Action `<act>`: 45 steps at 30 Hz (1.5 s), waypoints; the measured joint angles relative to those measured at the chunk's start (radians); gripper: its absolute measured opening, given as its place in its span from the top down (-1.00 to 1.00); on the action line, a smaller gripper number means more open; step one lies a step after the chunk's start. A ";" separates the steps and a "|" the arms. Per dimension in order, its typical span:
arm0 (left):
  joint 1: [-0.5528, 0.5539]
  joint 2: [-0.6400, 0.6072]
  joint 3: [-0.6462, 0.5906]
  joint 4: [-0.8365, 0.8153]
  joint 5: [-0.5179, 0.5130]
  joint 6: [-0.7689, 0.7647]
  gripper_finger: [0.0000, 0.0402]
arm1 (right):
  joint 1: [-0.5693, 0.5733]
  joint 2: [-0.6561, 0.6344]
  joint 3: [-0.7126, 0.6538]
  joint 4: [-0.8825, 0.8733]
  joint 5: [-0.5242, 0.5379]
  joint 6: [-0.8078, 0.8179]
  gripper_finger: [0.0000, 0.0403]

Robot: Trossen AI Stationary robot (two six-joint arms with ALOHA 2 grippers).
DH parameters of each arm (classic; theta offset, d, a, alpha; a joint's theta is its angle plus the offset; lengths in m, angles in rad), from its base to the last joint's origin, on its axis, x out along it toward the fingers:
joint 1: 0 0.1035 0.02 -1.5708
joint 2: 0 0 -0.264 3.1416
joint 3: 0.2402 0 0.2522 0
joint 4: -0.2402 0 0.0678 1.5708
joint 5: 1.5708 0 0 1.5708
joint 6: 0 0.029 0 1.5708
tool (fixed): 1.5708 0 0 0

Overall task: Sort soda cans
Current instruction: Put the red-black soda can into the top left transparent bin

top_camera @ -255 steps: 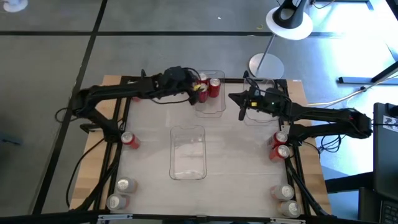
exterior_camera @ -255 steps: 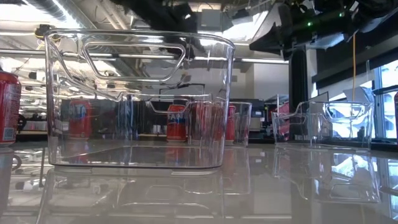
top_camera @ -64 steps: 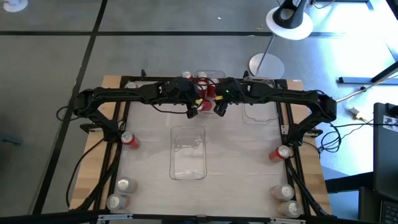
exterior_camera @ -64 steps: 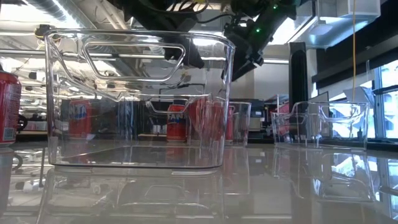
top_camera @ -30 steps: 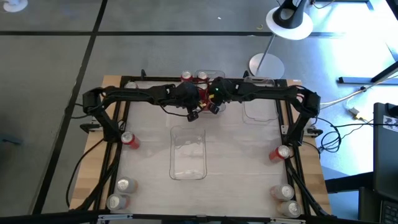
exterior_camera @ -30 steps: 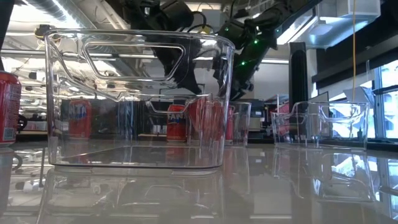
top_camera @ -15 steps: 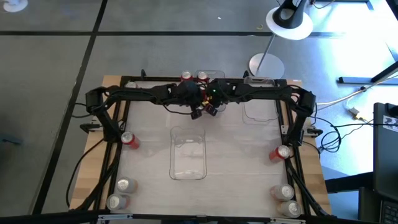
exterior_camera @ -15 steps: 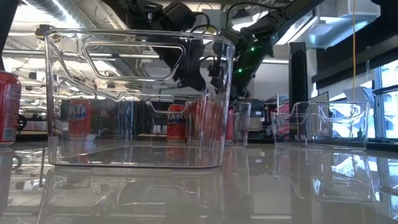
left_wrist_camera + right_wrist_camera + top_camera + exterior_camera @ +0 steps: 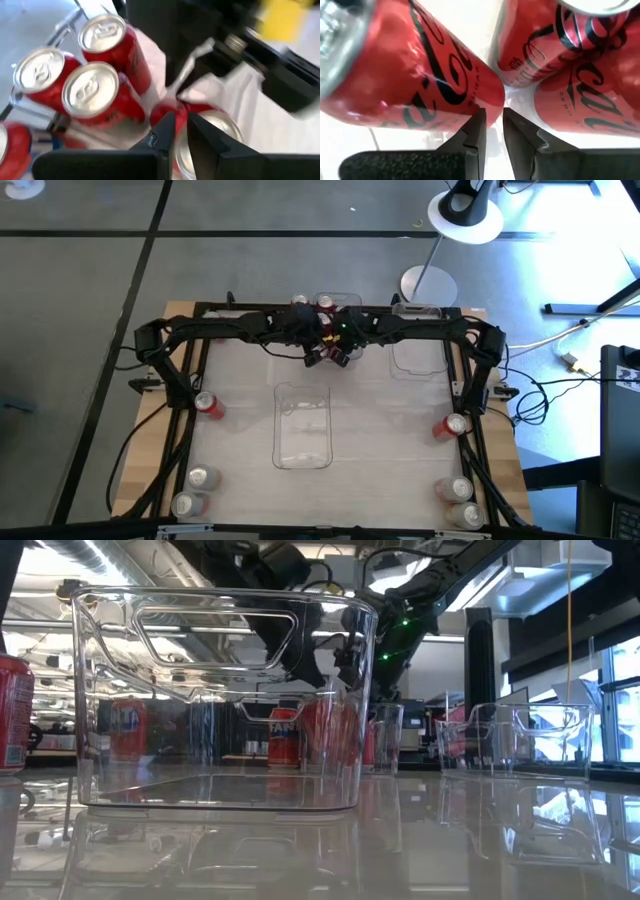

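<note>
Soda cans [image 9: 95, 90]: a cluster of red ones with silver tops stands upright in the far centre bin [image 9: 337, 302], and both arms are over it. Left gripper [image 9: 179, 131]: fingers drawn nearly together, nothing clamped between them; one can top [image 9: 215, 126] sits just beyond the tips, three more stand packed further off. Right gripper [image 9: 490, 125]: fingers likewise close together and empty, pointing at red can bodies [image 9: 420, 75] very near its tips. From overhead the two grippers hang side by side at the near edge of that far centre bin, almost touching each other. Further out, the middle bin [image 9: 303, 455] looks empty, and I see nothing in the far right bin [image 9: 415, 358]. Loose cans on the table [image 9: 240, 440]: four along the left side, two red [image 9: 207, 404] and two nearer ones showing silver tops [image 9: 203, 477], and three along the right side [image 9: 452, 425]. My estimate: partly done, with one bin stocked and seven cans left to fetch. I cannot tell the sorting rule from here.
</note>
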 joint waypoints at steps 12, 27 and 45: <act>-0.013 -0.011 -0.057 0.039 0.001 -0.028 0.80 | -0.054 0.008 0.000 -0.014 -0.094 0.003 0.68; -0.010 -0.004 -0.055 0.103 0.038 -0.032 0.80 | -0.052 0.057 -0.001 0.021 -0.136 0.011 0.68; 0.011 0.053 -0.054 0.187 0.051 -0.026 0.80 | -0.052 0.058 -0.001 0.029 -0.137 0.004 0.68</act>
